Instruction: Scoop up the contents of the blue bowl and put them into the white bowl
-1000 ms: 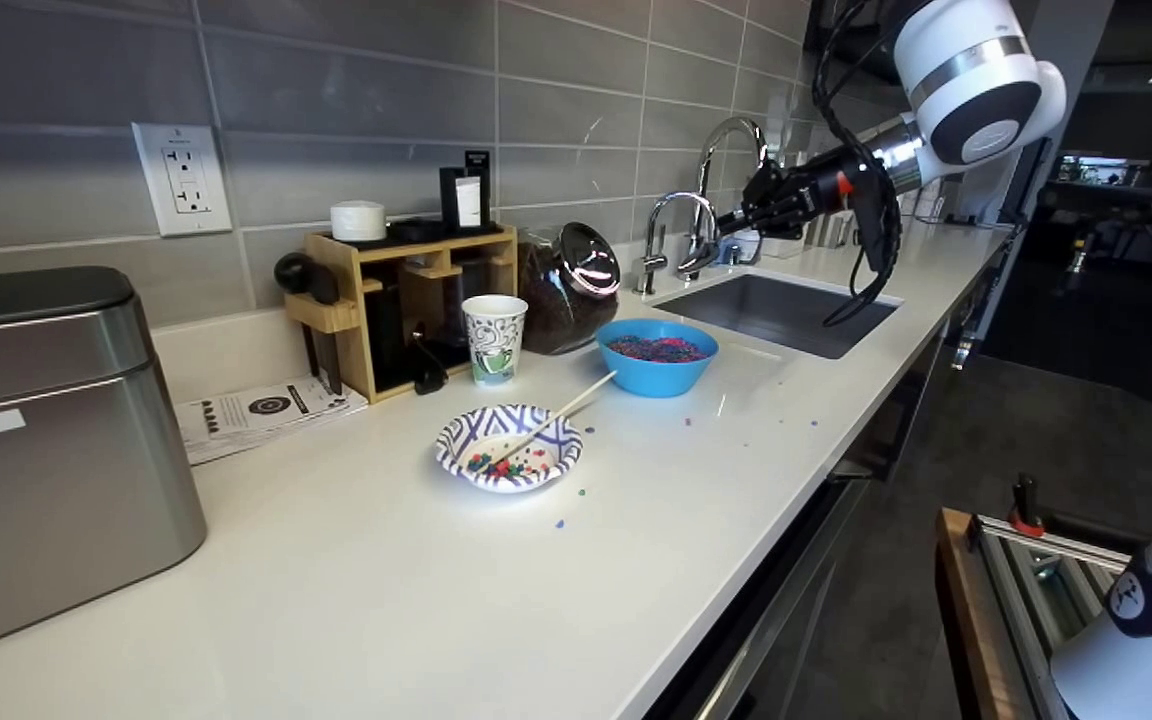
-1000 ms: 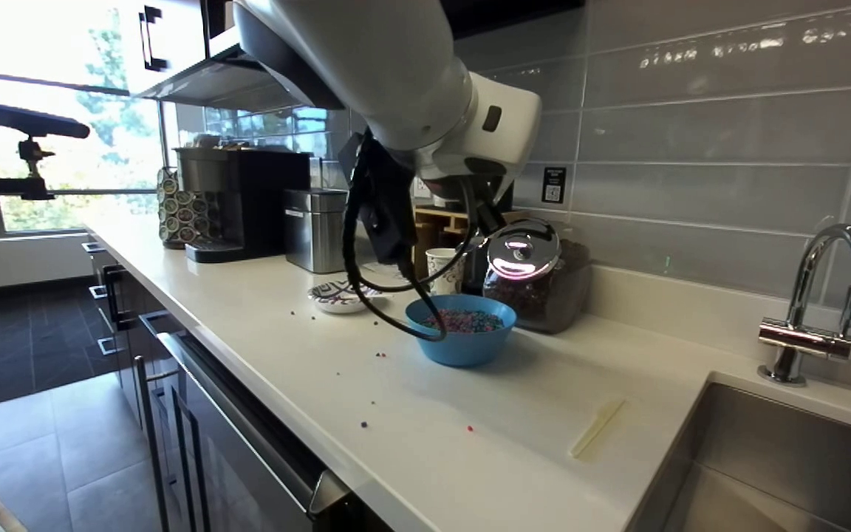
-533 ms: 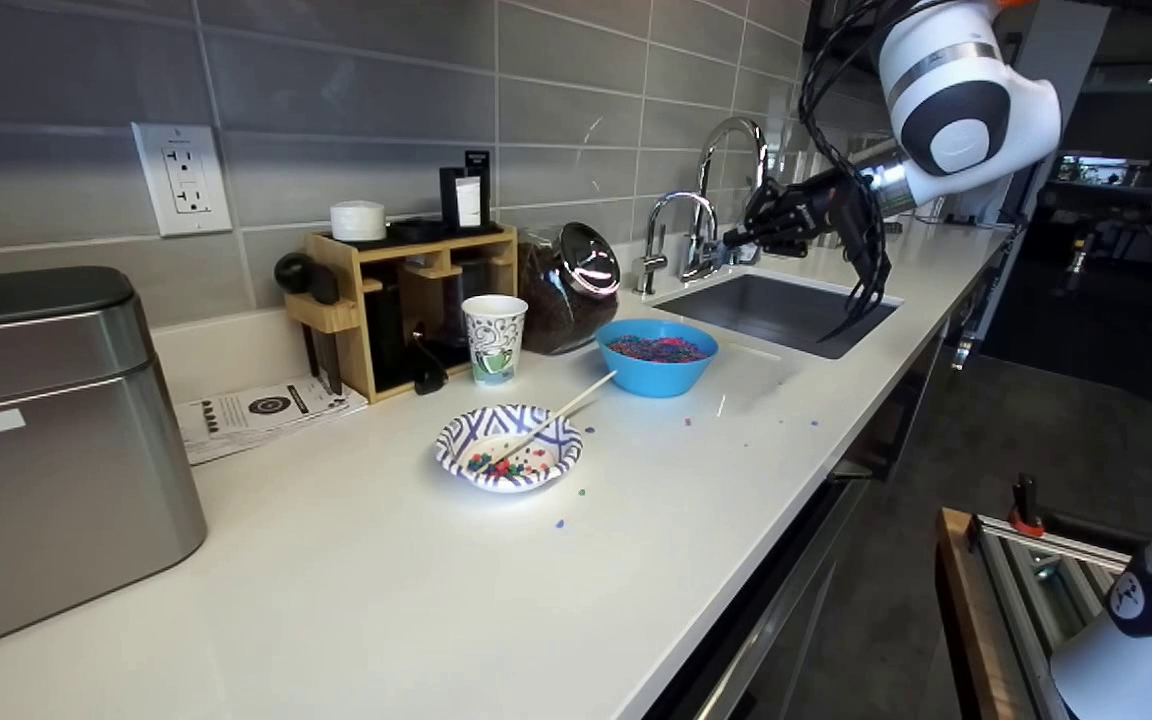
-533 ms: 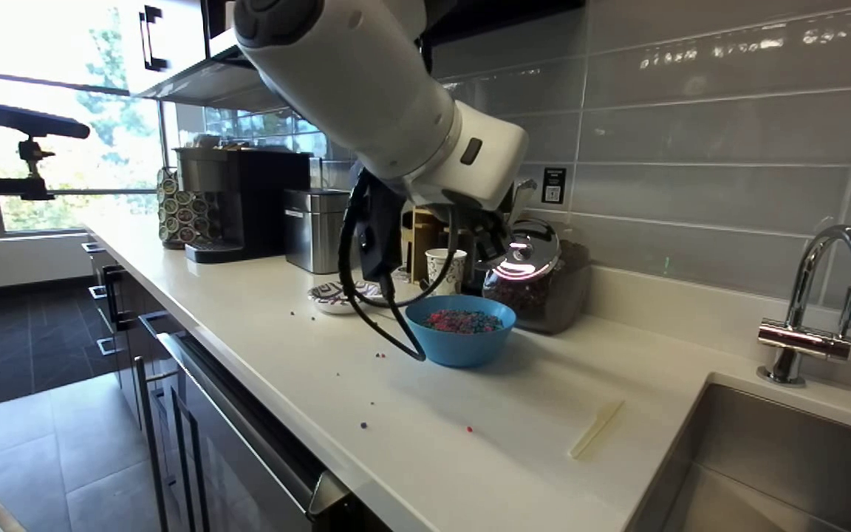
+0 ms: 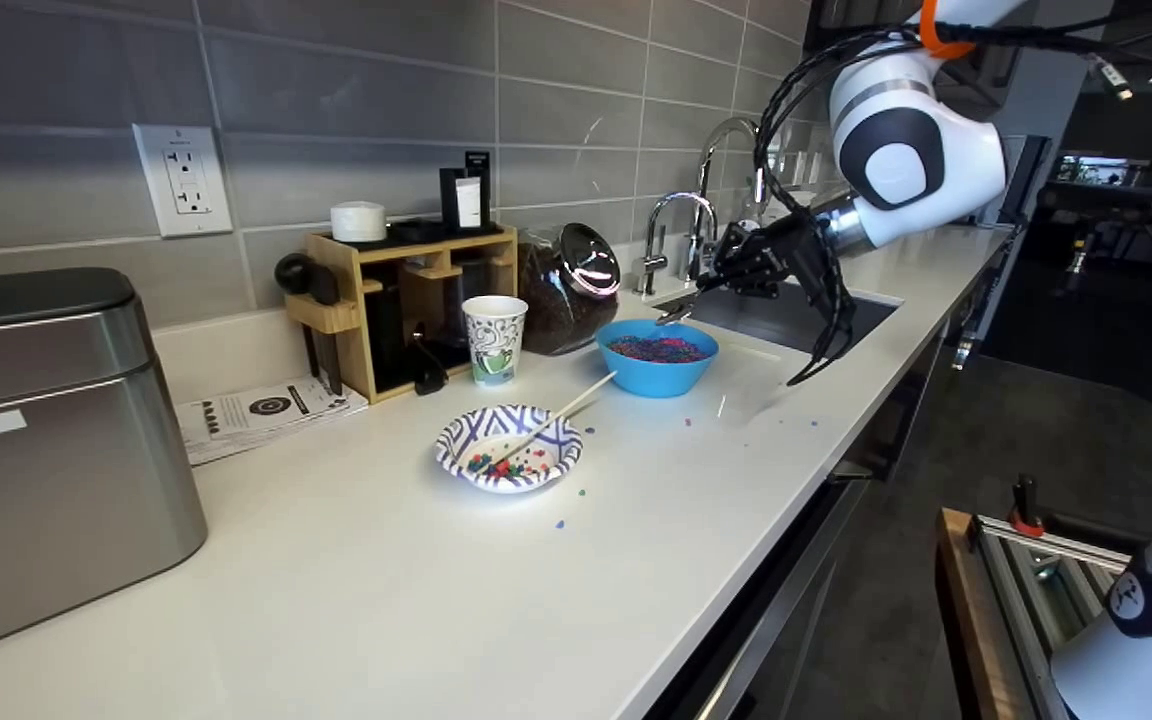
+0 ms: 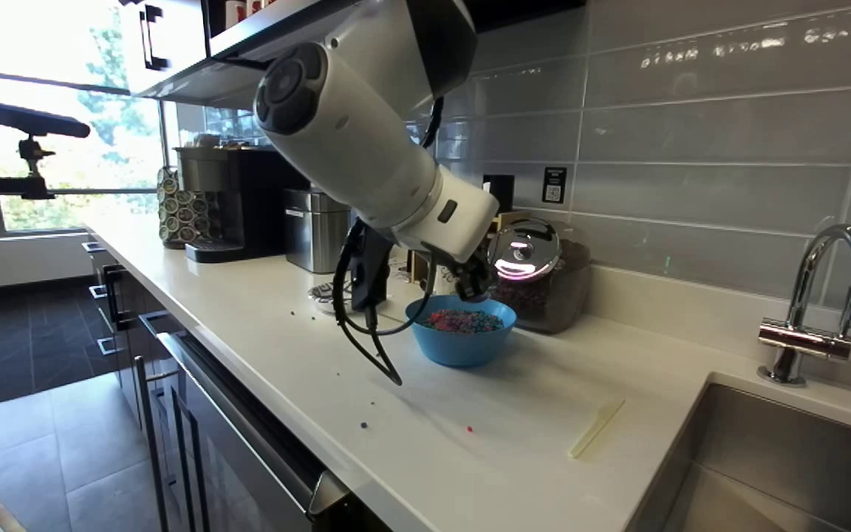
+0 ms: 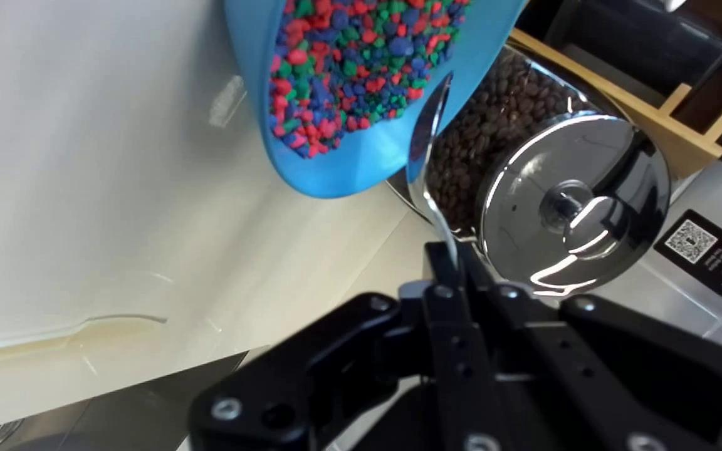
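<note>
The blue bowl (image 5: 654, 378) stands on the counter, holding the contents (image 5: 658, 348), which look like small red, blue and green bits in the wrist view (image 7: 361, 75). The white bowl (image 5: 476, 430) with blue patterning stands apart from it, with a few coloured bits and a thin pale stick (image 5: 576, 398) in it. In the other exterior picture the white bowl (image 6: 328, 294) is partly hidden by my arm's cable. My gripper (image 7: 455, 257) is shut on a metal spoon (image 7: 427, 138). The spoon's head is at the blue bowl's far rim, above the contents; touching or not is unclear.
A glass jar of coffee beans (image 7: 574, 200) stands close behind the blue bowl. A paper cup (image 5: 494, 340) and wooden organizer (image 5: 416, 300) are beside it. The sink (image 5: 786, 310) and faucet (image 6: 795, 310) lie on the jar's other side. Loose bits lie on the counter.
My gripper and the spoon have moved down from near the faucet and jar lid towards the blue bowl. The arm's cable has swung along. The bowls have not moved.
</note>
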